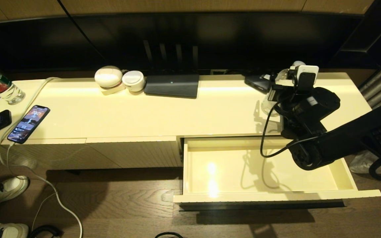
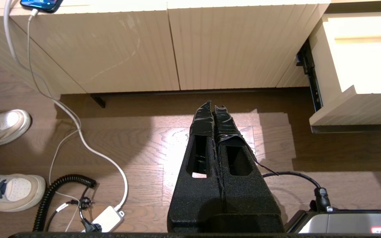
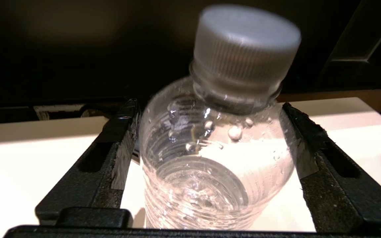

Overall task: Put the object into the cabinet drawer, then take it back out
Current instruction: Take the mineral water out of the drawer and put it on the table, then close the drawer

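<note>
There, the right gripper (image 3: 210, 148) spreads its jaws wide around the small clear plastic capped bottle (image 3: 217, 145), seemingly untouched, on the cream counter (image 1: 144, 112); the left gripper (image 2: 214, 109) hangs pressed together.

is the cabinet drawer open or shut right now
Open. The cabinet drawer is pulled well out from the cabinet, its glossy cream interior showing with nothing lying in it; the head view shows only the right arm's shadow there.

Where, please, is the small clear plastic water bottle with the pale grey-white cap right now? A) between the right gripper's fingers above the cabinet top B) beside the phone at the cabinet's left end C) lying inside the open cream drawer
A: the small clear plastic water bottle sits between the right gripper fingers over the cabinet top, while the open cream drawer holds nothing.
</note>
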